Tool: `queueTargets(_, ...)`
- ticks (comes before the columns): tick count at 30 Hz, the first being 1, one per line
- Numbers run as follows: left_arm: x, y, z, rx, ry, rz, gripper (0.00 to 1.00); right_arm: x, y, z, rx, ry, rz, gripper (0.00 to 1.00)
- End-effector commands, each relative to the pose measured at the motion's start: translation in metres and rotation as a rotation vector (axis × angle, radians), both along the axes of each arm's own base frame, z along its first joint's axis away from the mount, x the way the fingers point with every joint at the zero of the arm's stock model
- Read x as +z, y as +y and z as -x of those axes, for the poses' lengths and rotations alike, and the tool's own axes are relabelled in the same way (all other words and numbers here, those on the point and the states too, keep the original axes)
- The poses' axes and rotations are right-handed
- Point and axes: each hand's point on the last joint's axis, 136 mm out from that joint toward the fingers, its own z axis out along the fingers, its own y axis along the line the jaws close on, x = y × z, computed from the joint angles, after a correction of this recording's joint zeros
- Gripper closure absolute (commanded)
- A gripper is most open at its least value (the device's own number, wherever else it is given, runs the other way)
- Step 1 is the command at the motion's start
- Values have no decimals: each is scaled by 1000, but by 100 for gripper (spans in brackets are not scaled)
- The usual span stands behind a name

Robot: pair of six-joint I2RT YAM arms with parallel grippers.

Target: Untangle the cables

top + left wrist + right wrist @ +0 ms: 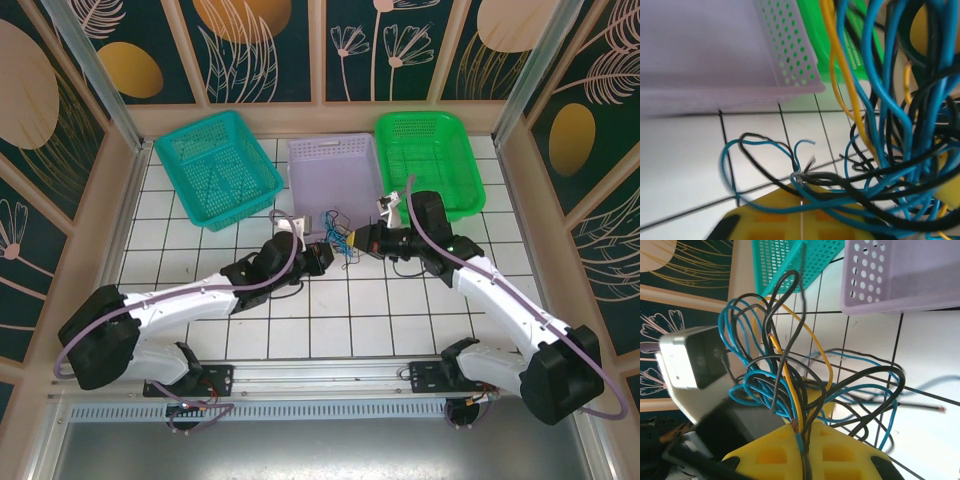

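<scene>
Top view first: the cables [342, 240] are one small blue, black and yellow knot strung between the two arms. It's just in front of the lilac basket [335, 170], with the teal basket [215, 165] and green basket [430, 160] off to either side. The left jaws and right jaws come at the knot from opposite sides, over the white tiled surface [330, 320].

Left wrist view: the yellow pads [770, 220] are pressed together down to a thin seam. A black and a blue strand run right into that seam, so I'd call the left jaws closed on wire. Most of the cables [890, 150] hang in a thick mess to the right.

Right wrist view: same deal, pads [770, 455] shut tight, with yellow, blue and black strands of the cables [790, 385] pinched in the seam. Loops fan out above them.

What worries me: each side seems to hold several strands at once. A straight pull apart could just cinch the knot tighter. These wires are thin and slippery too, so one could slide out of the pads mid-pull. And the loose loops are close enough to the lilac basket to snag on its holes.
</scene>
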Motion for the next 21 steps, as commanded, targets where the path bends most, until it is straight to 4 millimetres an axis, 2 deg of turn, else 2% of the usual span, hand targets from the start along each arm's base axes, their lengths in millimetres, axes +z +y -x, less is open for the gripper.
queueTargets(1, 14, 31, -9, 144, -58, -6, 100, -13, -11, 3, -19, -4, 68, 100)
queueTargets(5, 6, 57, 2, 185, -35, -51, 100, -27, -25, -6, -65, -20, 155, 100)
queueTargets(10, -2, 76, 17, 194, -1, -54, 100, -35, -27, -9, -67, -18, 179, 100)
queueTargets(12, -3, 79, 21, 186, 4, -52, 100, -41, -26, -8, -60, -7, 180, 100)
queueTargets(16, -14, 86, 23, 203, 31, -86, 100, -64, -27, -4, -59, 33, 206, 100)
queueTargets(18, -19, 82, 24, 193, 44, -88, 100, -75, -26, -1, -54, 52, 218, 100)
queueTargets(19, -21, 77, 24, 175, 52, -83, 98, -81, -26, 0, -53, 62, 225, 100)
queueTargets(21, -27, 65, 24, 143, 77, -76, 64, -92, -27, -1, -59, 80, 232, 100)
